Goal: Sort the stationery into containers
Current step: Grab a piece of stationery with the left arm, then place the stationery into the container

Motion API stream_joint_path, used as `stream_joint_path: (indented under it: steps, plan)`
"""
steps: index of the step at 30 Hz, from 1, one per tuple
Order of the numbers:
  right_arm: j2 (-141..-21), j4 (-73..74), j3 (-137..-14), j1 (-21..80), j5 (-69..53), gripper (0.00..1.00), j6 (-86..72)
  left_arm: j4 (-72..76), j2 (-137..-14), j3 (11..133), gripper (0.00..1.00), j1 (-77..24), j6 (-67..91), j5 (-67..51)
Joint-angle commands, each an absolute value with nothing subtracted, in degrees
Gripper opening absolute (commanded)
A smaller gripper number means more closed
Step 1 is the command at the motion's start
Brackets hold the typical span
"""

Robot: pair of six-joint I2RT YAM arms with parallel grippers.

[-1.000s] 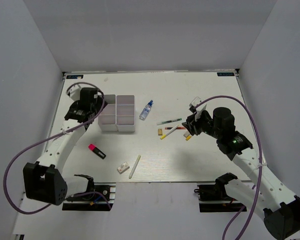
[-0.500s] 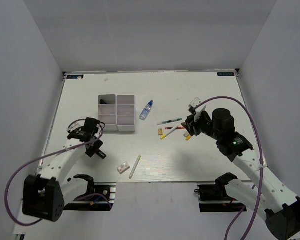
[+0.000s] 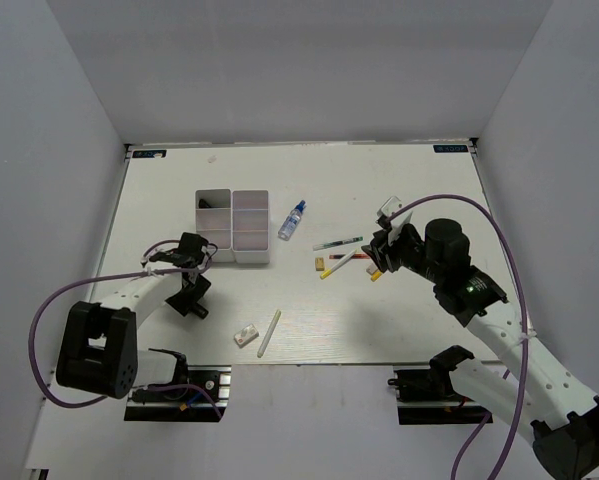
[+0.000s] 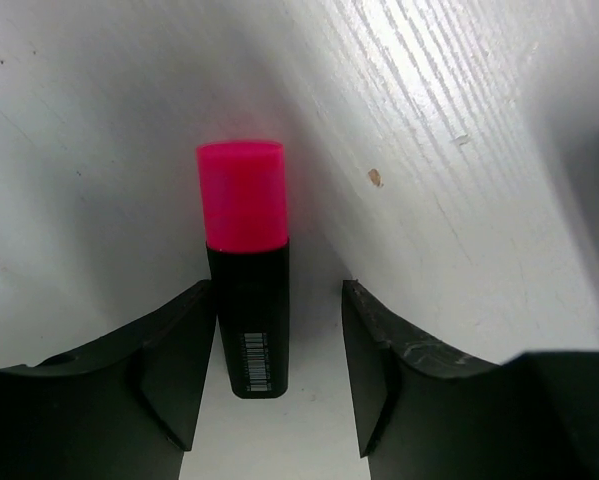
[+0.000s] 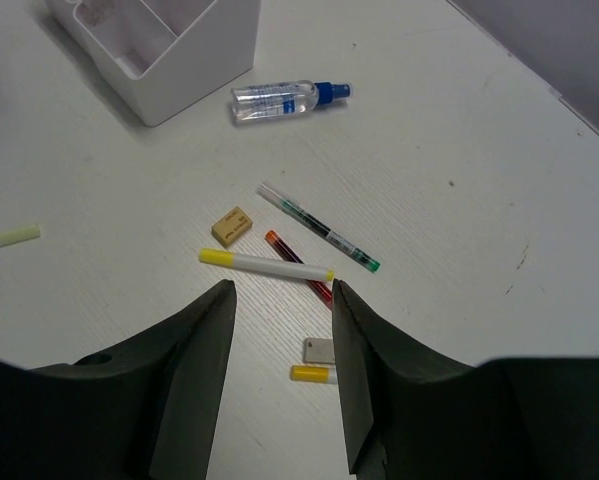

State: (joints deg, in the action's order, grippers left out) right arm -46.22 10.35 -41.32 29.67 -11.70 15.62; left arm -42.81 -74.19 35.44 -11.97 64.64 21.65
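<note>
The top camera sees the whole table (image 3: 399, 180) from above. The left wrist camera looks very close. The right wrist camera shares the green pen (image 5: 319, 228).

Robotics lab test cell, not a home or shop. White wood-grain tabletop (image 3: 379, 180) is boxed in by plain grey panels (image 3: 49, 150) on three sides, with the left arm (image 3: 129, 298) and right arm (image 3: 499, 335) bolted at its near edge. Purple cables (image 3: 449, 197) loop off both arms, and black clamp mounts (image 3: 179, 390) sit under that edge.
</note>
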Motion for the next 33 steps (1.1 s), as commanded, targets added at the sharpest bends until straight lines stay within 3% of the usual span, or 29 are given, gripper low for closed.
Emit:
stream_joint_path:
  steps: [1,5,7,11,15,17,23,26,33]
  plan:
    - [-45.26,7.82,-40.87,30.23,-11.16,0.49,16.0,-40.87,-76.9,34.8,0.63,-11.51,66.53,22.59]
    - [-44.91,7.82,-40.87,30.41,-10.81,0.49,16.08,-41.48,-76.11,34.8,0.66,-11.51,67.06,23.99]
    - [-44.74,7.65,-40.78,30.59,-10.81,0.49,16.17,-42.01,-74.8,34.8,0.72,-11.51,67.85,25.39]
    - [-44.82,7.82,-40.95,31.02,-10.81,0.49,16.08,-42.01,-76.98,35.33,0.68,-10.11,68.47,26.02]
    - [-44.12,7.47,-40.61,31.02,-10.9,0.49,16.0,-40.61,-78.93,35.33,0.51,-10.11,69.17,24.26]
    - [-44.03,7.65,-40.61,31.11,-10.81,0.49,16.08,-40.61,-78.93,35.33,0.36,-10.11,69.17,24.26]
    - [-44.03,7.65,-40.69,31.29,-10.46,0.49,16.17,-44.12,-70.33,38.4,0.09,-11.34,66.55,24.18]
    - [-44.21,7.82,-40.69,31.64,-10.37,0.49,16.17,-41.76,-61.66,40.17,0.0,-11.34,56.81,19.88]
    - [-45.0,7.47,-40.52,32.26,-10.11,0.48,16.7,-22.18,-50.01,40.88,0.0,-11.34,39.83,4.06]
